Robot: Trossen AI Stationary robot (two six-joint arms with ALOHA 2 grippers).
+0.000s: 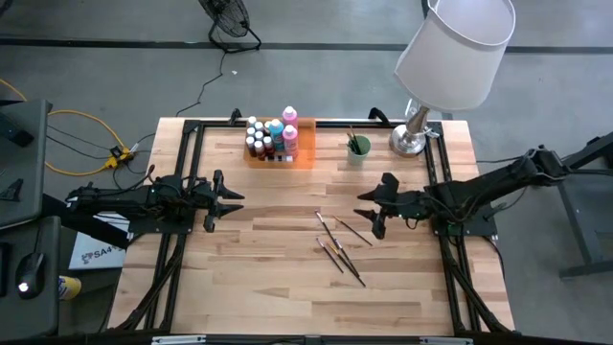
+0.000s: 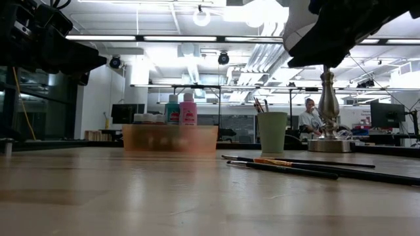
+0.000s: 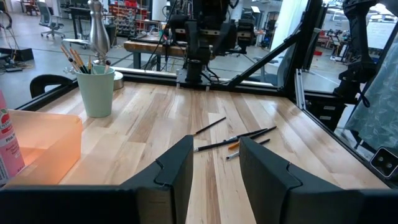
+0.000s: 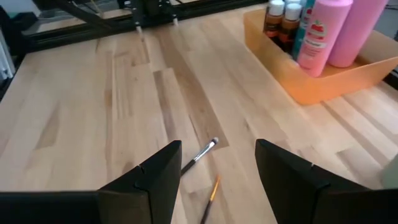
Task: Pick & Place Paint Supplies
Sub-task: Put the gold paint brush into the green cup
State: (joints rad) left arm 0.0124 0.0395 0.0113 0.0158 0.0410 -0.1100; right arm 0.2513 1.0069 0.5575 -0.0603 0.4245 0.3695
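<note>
Even, bright light falls on the pale wooden plank table (image 1: 287, 278) from overhead; in the low view, long fluorescent ceiling strips (image 2: 131, 37) and a round ceiling lamp (image 2: 201, 16) burn out to white glare. Shadows on the wood are soft and short, faint beneath the thin dark paintbrushes (image 1: 337, 247). In the low view the near tabletop is blurred, and the translucent orange plastic tray (image 2: 170, 139) looks soft and hazy. The left wrist view is sharp in the middle, with its dark fingers (image 3: 176, 174) slightly soft up close. The tall pink paint bottle (image 4: 354, 28) shows a mild sheen.
</note>
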